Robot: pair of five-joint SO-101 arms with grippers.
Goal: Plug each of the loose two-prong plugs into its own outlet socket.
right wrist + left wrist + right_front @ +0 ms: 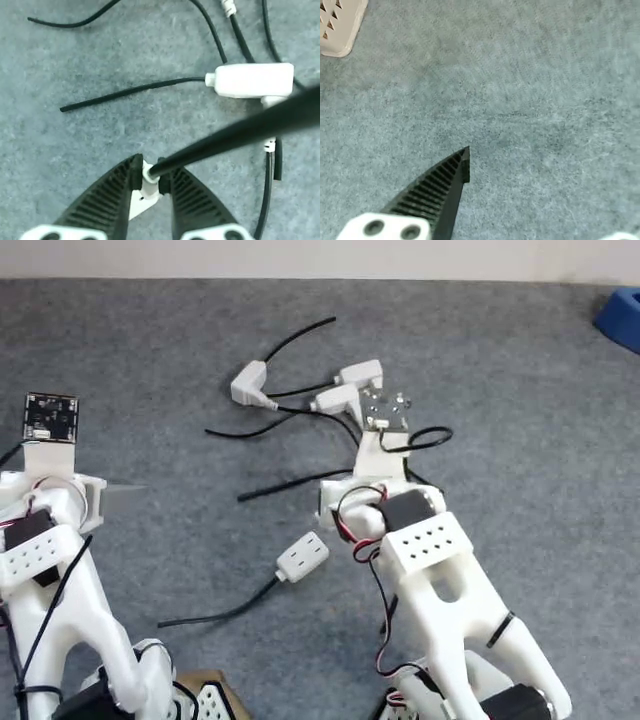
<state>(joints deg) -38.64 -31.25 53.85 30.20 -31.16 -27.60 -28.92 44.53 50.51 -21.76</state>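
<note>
Your right gripper [150, 170] clamps a plug [141, 199] beyond the socket [302, 558]; a second plug [252, 80] lies farther on. Your left gripper [115, 492] stands open, left of the socket. The basket [337, 25] hides its contents.

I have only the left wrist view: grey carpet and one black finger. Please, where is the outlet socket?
Observer: The outlet socket lies between the left arm and the right arm.
Operator: Does the right arm hold something?
Observer: Yes. The right gripper has its fingers shut on a white plug, at the end where its cord begins.
Operator: Is any other plug loose?
Observer: A loose plug lies farther from the arms than the socket.
</note>
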